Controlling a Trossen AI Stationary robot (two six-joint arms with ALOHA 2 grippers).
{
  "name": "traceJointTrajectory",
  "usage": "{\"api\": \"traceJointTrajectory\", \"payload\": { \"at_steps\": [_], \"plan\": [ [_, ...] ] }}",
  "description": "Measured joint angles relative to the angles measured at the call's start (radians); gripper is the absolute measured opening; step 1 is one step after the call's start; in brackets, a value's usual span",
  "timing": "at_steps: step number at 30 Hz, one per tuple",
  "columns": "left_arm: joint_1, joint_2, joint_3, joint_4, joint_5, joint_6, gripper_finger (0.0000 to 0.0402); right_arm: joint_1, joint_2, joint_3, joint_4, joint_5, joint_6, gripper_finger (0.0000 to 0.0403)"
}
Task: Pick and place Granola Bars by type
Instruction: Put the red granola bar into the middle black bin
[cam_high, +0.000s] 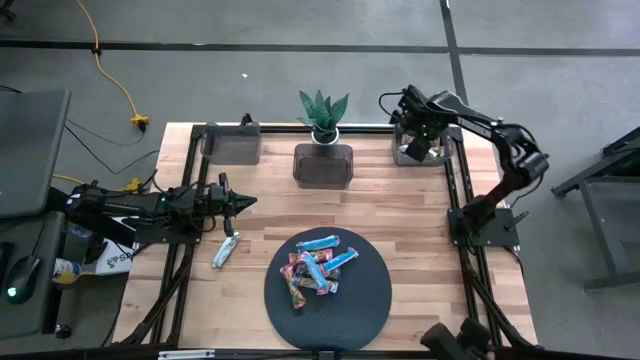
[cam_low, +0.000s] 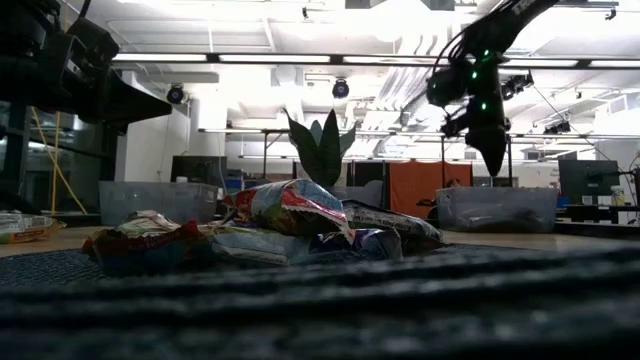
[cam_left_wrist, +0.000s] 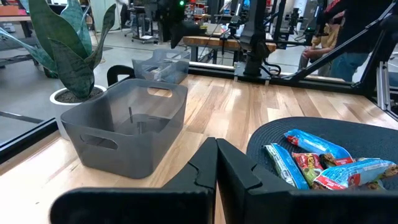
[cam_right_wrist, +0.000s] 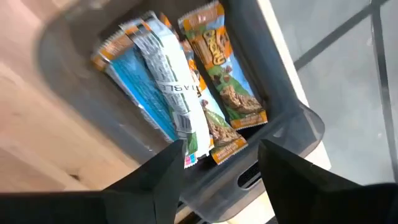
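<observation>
the right gripper (cam_high: 421, 143) reaches down over the far right bin (cam_high: 402, 152), fingers apart and holding nothing. orange bars (cam_right_wrist: 217, 81) lie in that bin. the left gripper (cam_high: 248, 203) is held level, pinched shut and empty. more granola bars (cam_high: 315, 268) are piled on the round mat (cam_high: 370, 300).

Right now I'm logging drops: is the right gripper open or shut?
Open: the right gripper hangs with jaws apart above the grey plastic bin holding orange-wrapped granola bars.

Table (cam_high: 400, 215): pale wood planks, black frame.
Mat (cam_high: 370, 300): round, dark, at the near edge.
Bins: left (cam_high: 232, 145), middle (cam_high: 322, 166), right (cam_high: 408, 152), along the far edge.
Plant (cam_high: 324, 115): behind the middle bin.
Loose bar (cam_high: 227, 249): left of the mat.
</observation>
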Motion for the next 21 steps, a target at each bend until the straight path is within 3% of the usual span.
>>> {"api": "traceJointTrajectory", "payload": {
  "at_steps": [6, 13, 21],
  "plan": [
    [0.0, 0.0, 0.0, 0.0, 0.0, 0.0, 0.0001, 0.036, -0.116, 0.0, -0.007, -0.052, 0.06, 0.0184],
    [0.0, 0.0, 0.0, 0.0, 0.0, 0.0, 0.0001, 0.087, -0.255, 0.0, 0.002, -0.19, 0.142, 0.0183],
    [0.0, 0.0, 0.0, 0.0, 0.0, 0.0, 0.0001, 0.178, -0.413, 0.0, 0.109, -0.297, 0.248, 0.0185]
  ]
}}
